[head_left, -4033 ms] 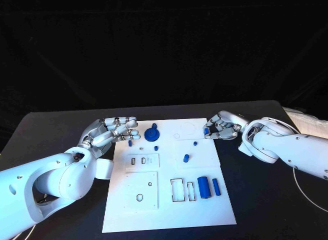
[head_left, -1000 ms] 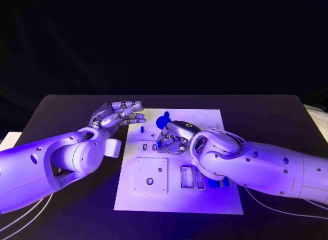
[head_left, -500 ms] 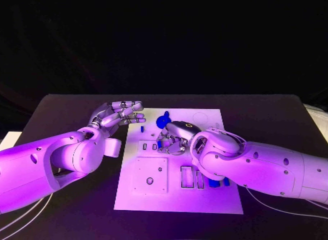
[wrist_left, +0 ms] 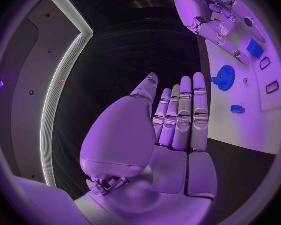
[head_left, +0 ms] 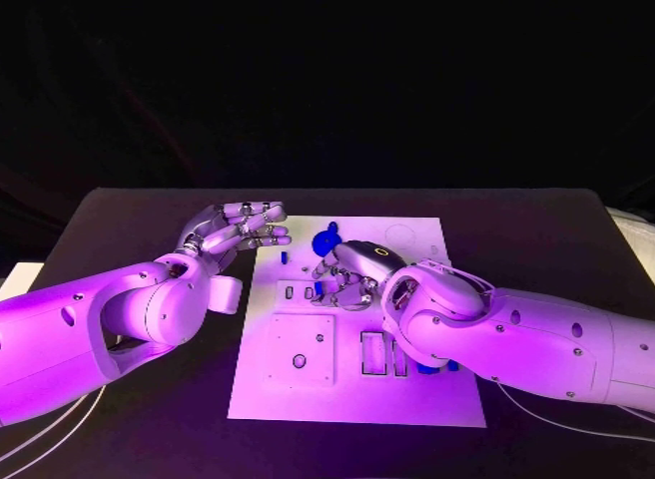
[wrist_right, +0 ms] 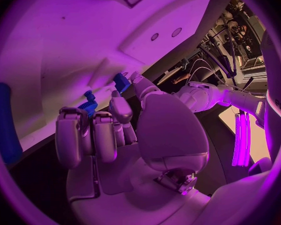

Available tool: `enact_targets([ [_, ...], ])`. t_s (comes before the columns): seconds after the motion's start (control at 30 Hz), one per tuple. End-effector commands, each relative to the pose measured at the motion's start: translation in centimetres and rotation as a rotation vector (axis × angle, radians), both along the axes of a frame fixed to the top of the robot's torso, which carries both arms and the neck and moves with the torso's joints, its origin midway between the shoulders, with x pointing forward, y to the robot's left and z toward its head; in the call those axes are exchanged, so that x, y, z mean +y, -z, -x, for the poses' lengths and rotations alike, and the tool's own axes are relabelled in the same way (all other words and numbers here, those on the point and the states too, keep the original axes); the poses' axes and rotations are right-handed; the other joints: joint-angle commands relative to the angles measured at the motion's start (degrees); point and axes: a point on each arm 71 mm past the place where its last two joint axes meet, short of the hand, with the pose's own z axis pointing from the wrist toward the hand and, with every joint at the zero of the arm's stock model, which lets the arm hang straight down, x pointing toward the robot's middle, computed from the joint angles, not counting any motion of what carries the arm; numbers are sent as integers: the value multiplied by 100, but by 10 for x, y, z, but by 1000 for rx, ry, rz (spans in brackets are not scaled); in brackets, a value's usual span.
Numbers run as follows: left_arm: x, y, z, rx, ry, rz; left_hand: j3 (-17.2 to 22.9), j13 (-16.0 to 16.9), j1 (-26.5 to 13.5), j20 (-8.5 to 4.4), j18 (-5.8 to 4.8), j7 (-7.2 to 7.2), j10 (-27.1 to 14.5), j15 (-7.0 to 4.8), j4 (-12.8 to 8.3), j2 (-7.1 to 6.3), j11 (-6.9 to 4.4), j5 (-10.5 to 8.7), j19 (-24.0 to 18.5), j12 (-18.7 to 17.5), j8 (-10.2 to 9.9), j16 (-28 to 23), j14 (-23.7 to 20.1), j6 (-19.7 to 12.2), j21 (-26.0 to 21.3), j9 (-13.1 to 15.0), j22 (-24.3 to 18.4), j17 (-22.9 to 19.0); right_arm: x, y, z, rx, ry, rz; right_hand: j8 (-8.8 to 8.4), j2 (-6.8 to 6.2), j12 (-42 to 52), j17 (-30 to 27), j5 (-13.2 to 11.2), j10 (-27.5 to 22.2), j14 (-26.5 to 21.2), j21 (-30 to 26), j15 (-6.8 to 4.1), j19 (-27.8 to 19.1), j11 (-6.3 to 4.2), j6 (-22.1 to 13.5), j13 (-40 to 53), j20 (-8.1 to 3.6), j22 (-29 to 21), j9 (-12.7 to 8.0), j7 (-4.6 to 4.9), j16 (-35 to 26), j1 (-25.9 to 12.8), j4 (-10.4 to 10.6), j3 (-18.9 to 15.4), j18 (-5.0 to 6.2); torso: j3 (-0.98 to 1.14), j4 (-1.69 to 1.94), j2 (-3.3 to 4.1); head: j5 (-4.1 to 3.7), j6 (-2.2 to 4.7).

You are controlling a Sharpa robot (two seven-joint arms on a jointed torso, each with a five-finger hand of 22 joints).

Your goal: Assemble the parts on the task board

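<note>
Your right robot hand curls its fingers down over the flat white rectangular task board, with a small blue block-shaped part at the slots. Your left robot hand hovers beside the board's edge, fingers apart, holding nothing. One blue toothed gear sits on the board.

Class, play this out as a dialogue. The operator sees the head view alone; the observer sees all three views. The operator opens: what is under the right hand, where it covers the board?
Observer: The right wrist view shows a small blue part at the thumb tip of the right hand, by the task board.
Operator: Is it gripped?
Observer: I cannot tell. A ridged blue part stands just beyond the fingers.
Operator: Is the left hand holding anything?
Observer: No. The left wrist view shows the left hand with a bare palm and straight fingers.
</note>
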Motion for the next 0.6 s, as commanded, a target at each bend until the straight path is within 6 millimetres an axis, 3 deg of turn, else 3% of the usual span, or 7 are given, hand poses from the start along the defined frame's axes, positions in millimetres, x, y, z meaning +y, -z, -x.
enact_targets([
  [0.03,-2,-1,0,1,20,11,-7,6,3,24,85,-10,-33,23,-17,70,-12,-27,14,-12,-28,-12,-14,-29,-36,8,-11,10,0,-9,4,-77,-2,-85,5,-41,-21,777,-38,-54,450,-20,34,-8,-2,-40,-8,35,8,3,4,-13,-2,18,-44,-85,2,-1,-6,6,-6],
  [0.17,-3,1,-1,6,29,-9,-33,15,-11,3,101,-28,6,-16,-32,97,-37,-28,105,4,-17,50,124,3,1,18,10,76,-4,-20,10,-123,-19,-175,7,-31,-7,766,-29,-50,448,-7,35,7,-3,-44,-6,36,37,5,4,-18,25,33,-71,-91,5,-13,-13,10,-2],
  [0.37,-6,8,0,52,101,-150,-242,187,-418,-383,104,-263,733,-420,202,188,-344,-19,1361,249,-6,1277,1532,115,867,33,481,943,-22,-47,11,-133,-87,-255,3,-26,-38,760,-9,-79,445,-14,40,0,6,-75,-41,41,23,3,13,-24,62,70,-147,-88,4,-30,-25,19,22],
  [0.4,-7,10,0,66,117,-187,-272,260,-464,-446,105,-307,948,-488,238,186,-422,-27,1555,368,-4,2296,1764,125,1065,35,601,1844,-26,-51,11,-125,-100,-262,2,-24,-53,756,-10,-93,443,-19,43,-6,9,-84,-55,43,14,3,17,-27,63,85,-178,-86,2,-27,-27,21,21],
  [0.43,-8,12,1,85,135,-224,-323,412,-489,-557,-22,-414,1055,-629,283,169,-546,23,1882,508,32,3860,1732,169,1974,49,1461,3245,-31,-56,11,-113,-111,-272,2,-22,-65,753,-9,-102,442,-22,45,-9,11,-89,-65,45,7,3,19,-29,65,92,-195,-85,4,-33,-39,36,9],
  [0.47,-9,15,2,113,157,-268,-395,560,-587,-618,-113,-440,1238,-581,356,148,-540,-3,1888,689,39,4846,1758,154,2622,50,2188,4161,-36,-60,10,-98,-119,-283,2,-16,-70,753,0,-109,441,-24,46,-11,12,-94,-70,46,5,3,20,-30,78,94,-207,-85,5,-37,-49,44,2],
  [0.6,-11,25,7,200,261,-475,-659,1405,-1016,-721,-326,-554,1495,-728,694,224,-632,-23,1875,1684,271,6883,1865,276,4271,138,4018,6143,-61,-76,7,-41,-97,-343,14,87,-75,688,92,-132,425,-39,47,-28,10,-90,-90,50,-20,8,21,-65,231,61,-205,-79,10,-69,-87,67,-23],
])
